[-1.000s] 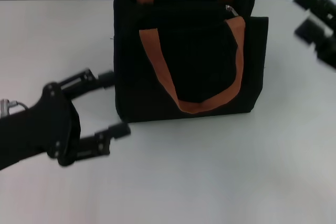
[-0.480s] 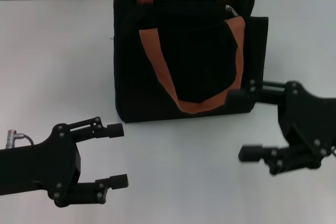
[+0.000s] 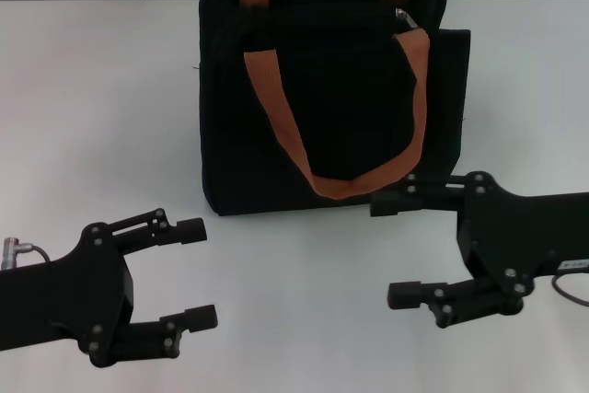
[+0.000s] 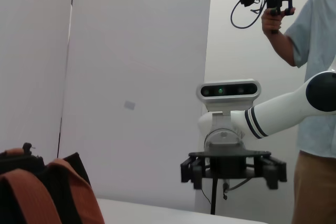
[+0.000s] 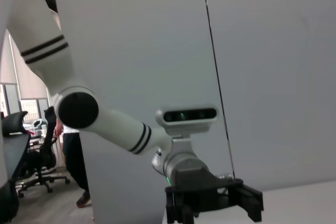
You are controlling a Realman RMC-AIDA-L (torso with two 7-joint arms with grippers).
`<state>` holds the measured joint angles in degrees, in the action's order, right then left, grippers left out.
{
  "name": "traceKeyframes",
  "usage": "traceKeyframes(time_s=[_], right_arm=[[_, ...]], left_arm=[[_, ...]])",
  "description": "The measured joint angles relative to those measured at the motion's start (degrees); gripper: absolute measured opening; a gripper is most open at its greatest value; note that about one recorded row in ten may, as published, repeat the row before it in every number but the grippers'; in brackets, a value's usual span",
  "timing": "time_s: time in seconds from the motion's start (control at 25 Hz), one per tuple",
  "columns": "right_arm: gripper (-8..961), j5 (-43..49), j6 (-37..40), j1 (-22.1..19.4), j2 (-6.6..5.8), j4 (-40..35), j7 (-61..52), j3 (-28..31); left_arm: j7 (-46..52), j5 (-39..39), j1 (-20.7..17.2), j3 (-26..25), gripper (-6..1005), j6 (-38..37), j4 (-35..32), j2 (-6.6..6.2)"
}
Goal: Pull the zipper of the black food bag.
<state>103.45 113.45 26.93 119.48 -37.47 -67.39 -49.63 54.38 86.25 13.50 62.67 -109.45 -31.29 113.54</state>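
Black fabric with orange-brown straps makes the food bag (image 3: 327,98), which stands upright at the far middle of the white table (image 3: 83,89) in the head view; its zipper runs along the top edge, and whether that is closed I cannot tell from here. The left gripper (image 3: 196,273) waits near and left of the bag with its fingers spread and nothing between them. The right gripper (image 3: 391,250) waits near and right, also spread and empty, its far finger close to the bag's lower right corner, probably so both arms face the bag. Half a second ago the right gripper was a little more to the right, and the left one slightly farther. In the left wrist view, the bag's strap (image 4: 73,192) shows low, with the opposite gripper (image 4: 233,169) beyond. The right wrist view shows the left arm and gripper (image 5: 212,203) before a wall.
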Motion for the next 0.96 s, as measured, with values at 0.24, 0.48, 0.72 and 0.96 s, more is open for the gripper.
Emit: traceKeyframes(time_s=[0.24, 0.48, 0.72, 0.96], right_arm=[[827, 0.07, -4.01, -0.09, -0.01, 0.43, 0.03, -3.31], [827, 0.09, -5.51, 0.2, -0.03, 1.81, 0.1, -4.05], [827, -0.17, -5.24, 0.06, 0.06, 3.05, 1.04, -4.17], [826, -0.47, -5.42, 0.23, 0.03, 5.66, 3.6, -4.21]], left_arm=[[-0.05, 2.52, -0.34, -0.07, 800, 0.8, 0.0, 0.37], [-0.06, 2.99, -0.36, -0.06, 800, 2.12, 0.09, 0.84], [-0.1, 3.05, -0.86, -0.09, 800, 2.15, 0.09, 1.12], [-0.14, 3.05, -1.06, -0.15, 800, 2.19, 0.09, 1.31]])
